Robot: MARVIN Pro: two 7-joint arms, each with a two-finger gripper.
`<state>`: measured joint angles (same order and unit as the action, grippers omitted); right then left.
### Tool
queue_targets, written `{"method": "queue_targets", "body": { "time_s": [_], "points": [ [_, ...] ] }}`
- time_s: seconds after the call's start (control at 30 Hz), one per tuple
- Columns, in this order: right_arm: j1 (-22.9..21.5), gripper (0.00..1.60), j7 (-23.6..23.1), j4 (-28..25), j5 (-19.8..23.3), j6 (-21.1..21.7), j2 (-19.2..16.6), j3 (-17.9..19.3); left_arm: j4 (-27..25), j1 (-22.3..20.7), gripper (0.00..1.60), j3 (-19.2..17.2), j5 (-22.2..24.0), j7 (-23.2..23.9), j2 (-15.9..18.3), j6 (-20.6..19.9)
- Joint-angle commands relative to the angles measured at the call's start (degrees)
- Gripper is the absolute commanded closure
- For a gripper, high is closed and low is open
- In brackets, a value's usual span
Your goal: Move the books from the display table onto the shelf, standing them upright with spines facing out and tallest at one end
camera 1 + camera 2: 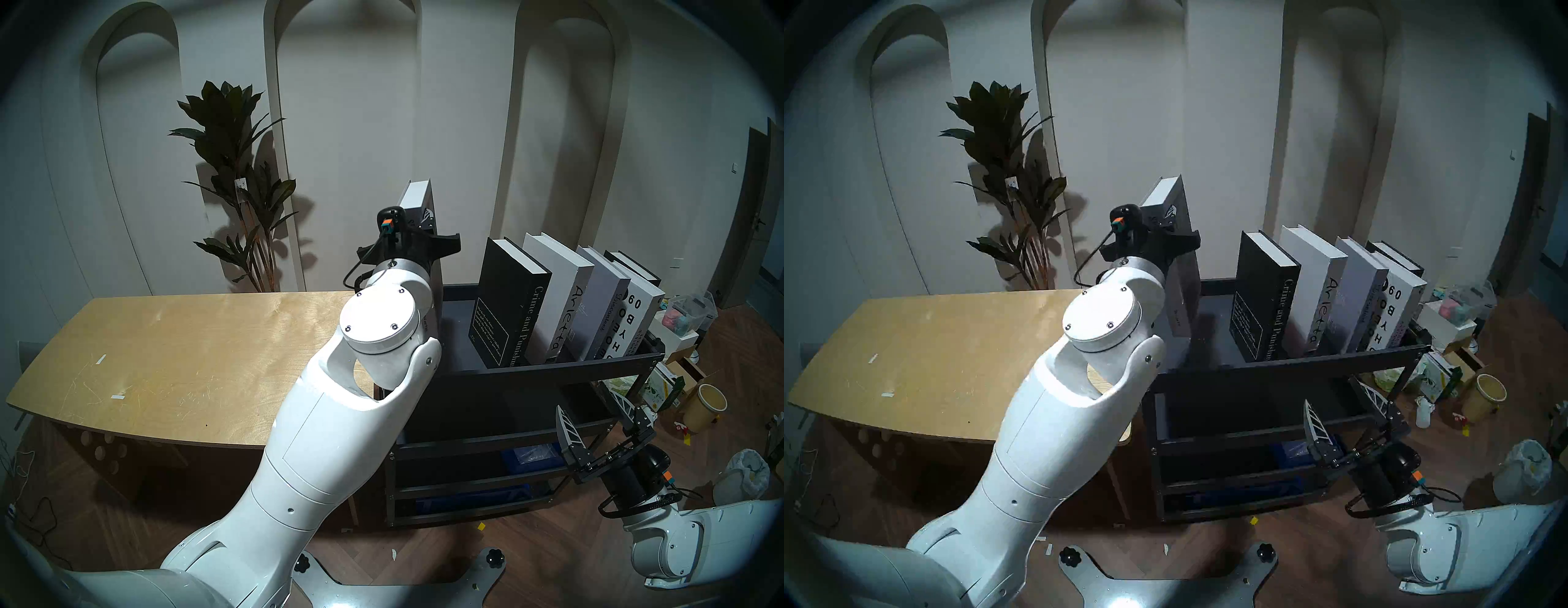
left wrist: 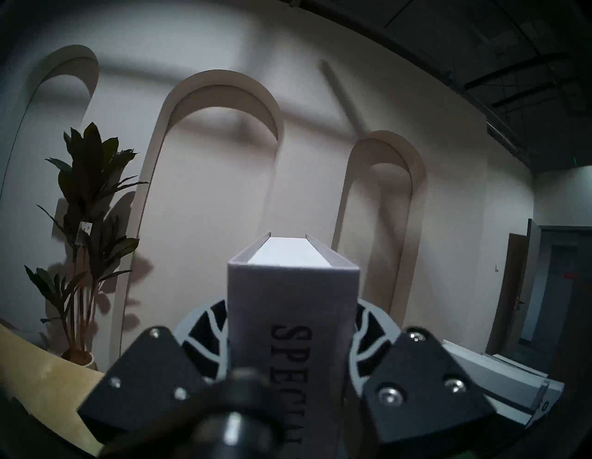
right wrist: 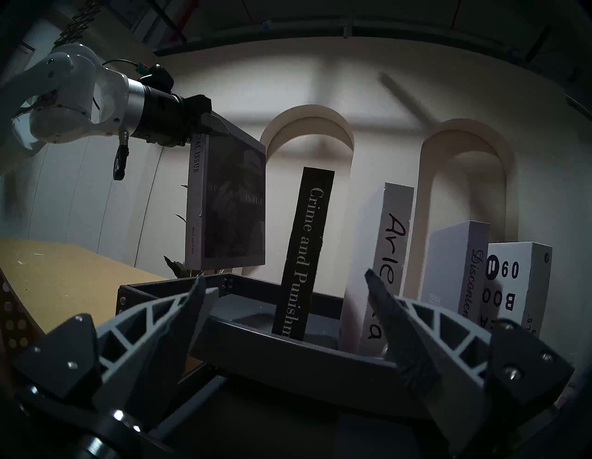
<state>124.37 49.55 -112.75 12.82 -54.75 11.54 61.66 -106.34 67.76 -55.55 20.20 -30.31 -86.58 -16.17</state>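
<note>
Risk at placement: your left hand [image 3: 209, 128] pinches the SPECIAL ISSUE book [image 3: 230, 205] high on its spine, hanging over the shelf [image 3: 288, 347] tray's empty end; lowered askew, it may topple Crime and Punishment [image 3: 307, 250]. Right hand [image 1: 594, 418] is open

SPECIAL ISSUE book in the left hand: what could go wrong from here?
1. The left hand grips the SPECIAL ISSUE book only at its top, so it may swing or slip.
2. Its lower edge hangs just above the shelf rim and may catch.
3. Crime and Punishment leans; a nudge could topple the row.
</note>
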Motion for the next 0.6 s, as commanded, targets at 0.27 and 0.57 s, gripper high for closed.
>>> {"method": "queue_targets", "body": {
  "time_s": [0.27,0.57],
  "points": [
    [1.2,0.0,0.03,-0.49,-0.04,-0.25,0.44,1.78,10.73,-8.36,1.6,-2.26,-1.89,2.86,-0.45,3.1],
    [2.01,0.0,-0.2,-0.52,-0.05,-0.25,0.71,2.71,12.37,-7.44,1.6,-3.0,-1.88,1.64,-1.81,4.42]
  ]
}}
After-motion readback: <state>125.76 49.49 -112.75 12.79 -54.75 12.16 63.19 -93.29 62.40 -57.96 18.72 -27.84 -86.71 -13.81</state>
